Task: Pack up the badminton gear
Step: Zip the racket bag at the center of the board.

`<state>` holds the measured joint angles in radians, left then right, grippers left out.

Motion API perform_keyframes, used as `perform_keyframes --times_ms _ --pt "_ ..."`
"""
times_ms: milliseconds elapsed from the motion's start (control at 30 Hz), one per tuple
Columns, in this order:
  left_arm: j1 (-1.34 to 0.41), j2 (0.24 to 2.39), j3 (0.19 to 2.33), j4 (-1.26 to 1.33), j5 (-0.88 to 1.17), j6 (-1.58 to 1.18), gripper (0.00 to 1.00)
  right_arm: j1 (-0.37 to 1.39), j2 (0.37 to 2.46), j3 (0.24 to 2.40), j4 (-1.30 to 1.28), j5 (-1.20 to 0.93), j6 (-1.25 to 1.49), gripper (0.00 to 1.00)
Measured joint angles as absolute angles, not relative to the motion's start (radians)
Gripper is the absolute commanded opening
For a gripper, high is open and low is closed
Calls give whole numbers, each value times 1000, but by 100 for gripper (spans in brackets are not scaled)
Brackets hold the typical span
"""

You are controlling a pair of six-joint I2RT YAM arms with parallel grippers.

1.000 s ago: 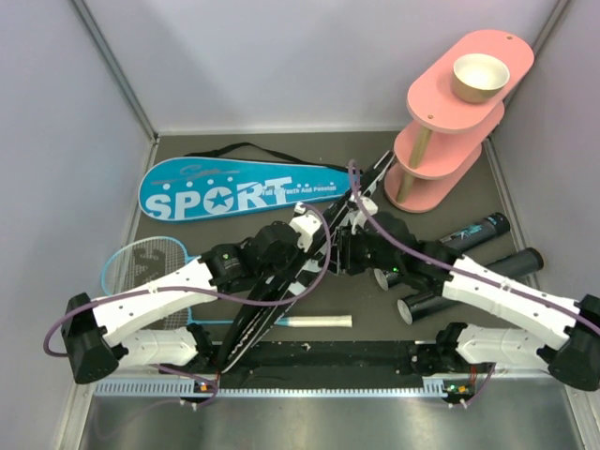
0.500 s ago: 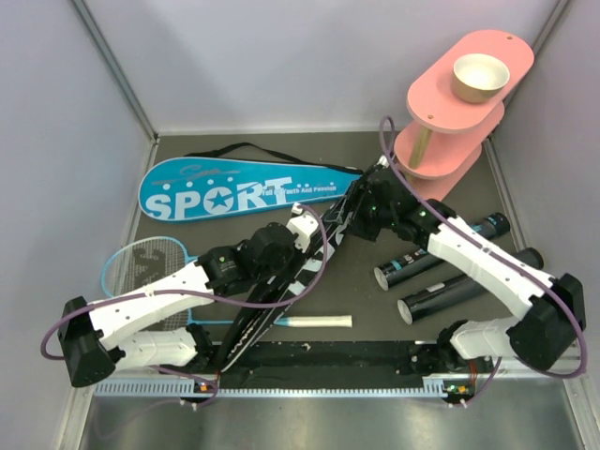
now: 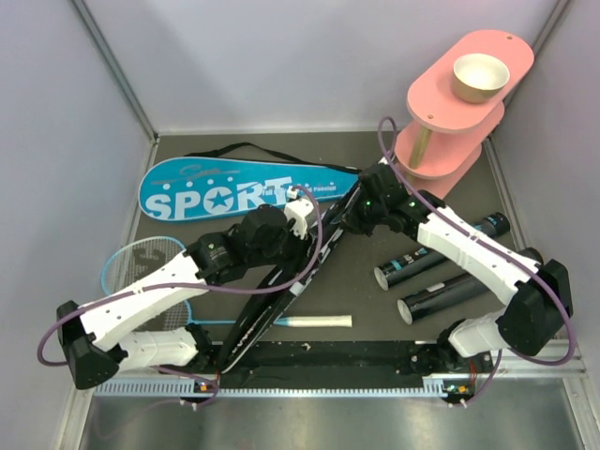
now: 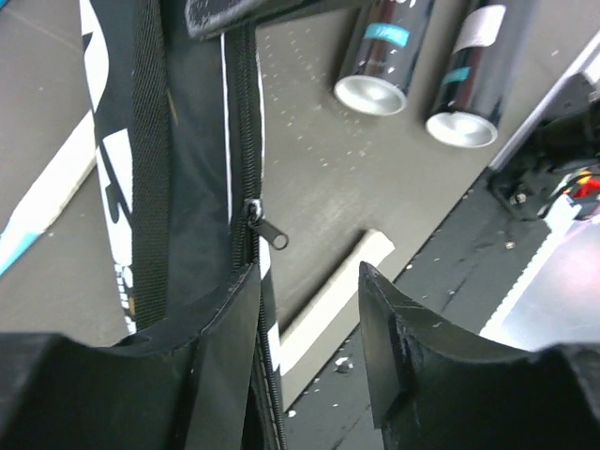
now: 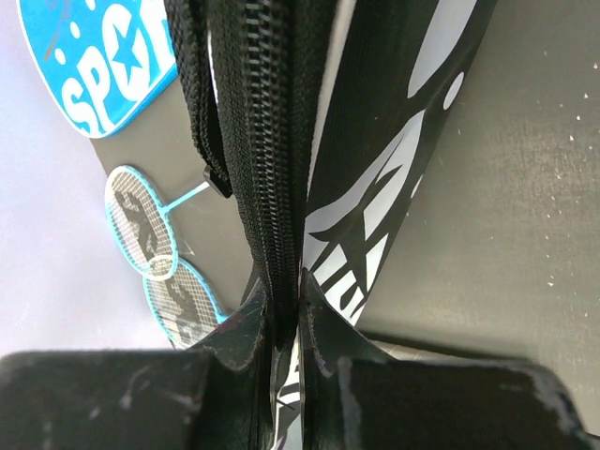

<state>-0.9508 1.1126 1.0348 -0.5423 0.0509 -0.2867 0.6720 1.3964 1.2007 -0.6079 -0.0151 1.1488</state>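
The black racket bag [image 3: 274, 314] lies diagonally across the table, zipper edge up. My right gripper [image 3: 351, 217] is shut on that zipper edge near the bag's far end; in the right wrist view the teeth run between the closed fingers [image 5: 286, 305]. My left gripper [image 3: 302, 212] is open beside the bag's middle, its left finger [image 4: 220, 319] against the bag fabric, just behind the zipper pull [image 4: 268, 231]. The blue SPORT bag [image 3: 234, 192] lies at the back left. Blue rackets [image 3: 141, 264] lie at the left. Two black tubes [image 3: 441, 255] [image 3: 469, 286] lie at the right.
A white racket handle [image 3: 319, 322] lies near the front rail and shows between my left fingers [image 4: 337, 300]. The pink three-tier stand [image 3: 441, 155] with a tan bowl [image 3: 480, 77] stands at the back right. Grey walls close in on both sides.
My right gripper has swung from beside the tubes to the black bag's far end and now grips its zipper edge. My left gripper has shifted slightly farther along the bag.
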Motion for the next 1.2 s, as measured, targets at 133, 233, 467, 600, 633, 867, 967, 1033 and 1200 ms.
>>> perform_keyframes --times_ms 133,233,467,600,633,867,967,1033,1200 --pt "-949 1134 1095 -570 70 -345 20 672 1396 1203 -631 0 1182 0" --pt "-974 1217 1184 -645 -27 -403 12 674 1399 1220 -662 11 1213 0" --pt "-1040 1354 1313 -823 -231 -560 31 678 1415 1251 -707 31 1262 0" --pt "-1066 1353 1313 -868 -292 -652 36 678 1421 1260 -714 35 1277 0" --pt "-1070 1353 1313 -873 -302 -670 38 678 1421 1260 -714 35 1280 0" --pt "-1076 1353 1313 -873 -319 -804 39 679 1421 1260 -722 41 1319 0" --pt "-1077 1353 1313 -859 -312 -851 39 680 1421 1260 -723 44 1328 0" --pt "-1077 1356 1313 -853 -308 -885 38 681 1421 1260 -723 46 1332 0" --pt "-1078 1401 1313 -850 -305 -958 40 681 1421 1260 -725 47 1337 0"
